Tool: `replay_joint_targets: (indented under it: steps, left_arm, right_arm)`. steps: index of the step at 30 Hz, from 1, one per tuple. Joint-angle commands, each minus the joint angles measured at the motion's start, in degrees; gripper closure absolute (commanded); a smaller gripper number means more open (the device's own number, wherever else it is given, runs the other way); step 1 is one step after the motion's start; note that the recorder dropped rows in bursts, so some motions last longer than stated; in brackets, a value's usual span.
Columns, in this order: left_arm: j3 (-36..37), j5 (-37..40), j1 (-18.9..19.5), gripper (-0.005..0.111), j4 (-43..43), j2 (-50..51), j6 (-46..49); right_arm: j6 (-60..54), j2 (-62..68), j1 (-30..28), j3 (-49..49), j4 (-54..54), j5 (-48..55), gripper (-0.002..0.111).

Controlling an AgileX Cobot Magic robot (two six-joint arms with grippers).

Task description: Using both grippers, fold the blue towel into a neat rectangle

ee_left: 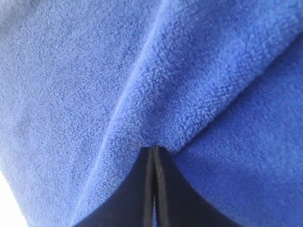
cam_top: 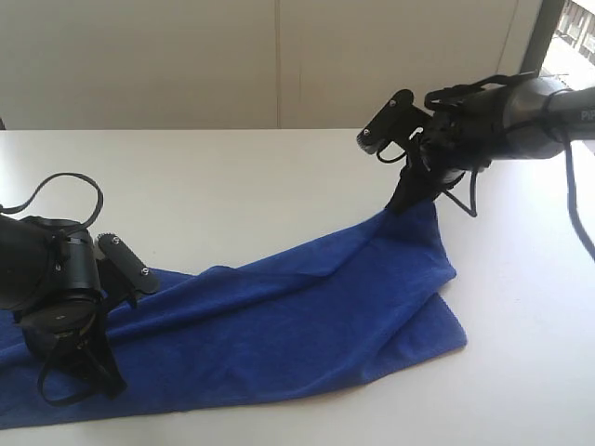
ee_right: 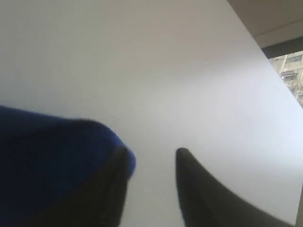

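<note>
The blue towel (cam_top: pixel 307 316) lies stretched across the white table (cam_top: pixel 232 186), flat at the left end and drawn up into a peak at the far right corner. The left gripper (ee_left: pixel 154 151) is pressed together on a ridge of cloth. The right gripper (ee_right: pixel 151 155) stands spread, the corner draped against one finger only. The cloth looks soft, light and limp, with a grippy pile. It will probably sag and crease, so it is best pinched close to the corners, well inside the hem.

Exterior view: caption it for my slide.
Blue towel draped from the raised right gripper down to the low left gripper.
</note>
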Motion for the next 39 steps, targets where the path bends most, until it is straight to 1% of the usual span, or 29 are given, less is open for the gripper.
replay_joint_targets:
  steps: [1,2,5,6,8,10,12,14,15,16,17,22,27,30,32,33,35,37,39]
  left_arm:
    - [2.8,-4.9,0.3,0.107,-8.8,3.5,0.4]
    - [2.8,-5.0,0.3,0.107,-8.8,3.5,0.4]
    - [2.8,-5.2,0.3,0.107,-8.8,3.5,0.4]
    - [2.8,-5.2,0.3,0.107,-8.8,3.5,0.4]
    - [2.8,-5.2,0.3,0.107,-8.8,3.5,0.4]
    - [2.8,-5.2,0.3,0.107,-8.8,3.5,0.4]
    - [2.8,-5.2,0.3,0.107,-8.8,3.5,0.5]
    - [2.8,-5.2,0.3,0.107,-8.8,3.5,0.7]
    - [2.8,-5.2,0.3,0.107,-8.8,3.5,0.7]
    - [2.8,-5.2,0.3,0.107,-8.8,3.5,0.7]
    - [2.8,-5.2,0.3,0.107,-8.8,3.5,0.7]
    - [2.8,-5.2,0.3,0.107,-8.8,3.5,0.7]
    - [2.8,-5.5,0.3,0.107,-8.8,3.5,0.6]
    - [2.8,-5.5,0.3,0.107,-8.8,3.5,0.6]
    - [2.2,-3.5,0.3,0.107,-8.8,2.7,0.6]
    - [1.3,-0.5,0.3,0.107,-8.9,0.6,0.6]
    - [0.1,1.1,0.3,0.107,-9.1,-3.7,0.6]
    - [-1.5,1.2,0.4,0.107,-7.6,-9.7,0.6]
    - [-3.4,1.2,0.9,0.107,-5.6,-13.4,0.6]
  right_arm:
    - [4.6,-0.5,-0.4,-1.4,-2.6,2.2,0.042]
    - [5.6,-0.7,-0.4,-1.8,-2.8,3.5,0.042]
    - [8.9,-2.8,-0.4,-2.2,-1.9,9.0,0.047]
    - [9.0,-3.7,-0.4,-2.2,-0.2,11.5,0.05]
    - [6.6,-5.4,-0.4,-2.2,7.0,17.5,0.057]
    - [-1.5,-6.9,-0.4,-1.5,18.3,22.4,0.069]
    - [-11.2,-8.1,-0.4,0.7,28.7,23.7,0.084]
    - [-17.3,-8.8,-0.4,4.0,37.5,23.0,0.095]
    - [-18.7,-9.2,-0.4,6.0,41.0,22.1,0.101]
    - [-18.7,-9.5,-0.4,7.2,42.2,21.4,0.106]
    - [-18.7,-9.7,-0.3,10.2,42.9,20.9,0.108]
    - [-18.7,-9.8,-0.3,17.9,44.6,16.8,0.108]
    - [-18.7,-9.8,-0.3,21.8,46.2,11.7,0.108]
    - [-18.7,-9.8,-0.3,23.8,45.5,12.3,0.108]
    - [-17.7,-9.8,-0.3,25.6,45.5,14.4,0.108]
    - [-15.7,-9.8,-0.3,26.8,44.4,15.6,0.108]
    - [-12.7,-9.8,-0.3,28.6,42.2,16.2,0.108]
    - [-11.0,-9.8,-0.3,30.3,41.4,16.2,0.108]
    - [-10.9,-9.8,-0.3,31.0,41.4,16.2,0.108]
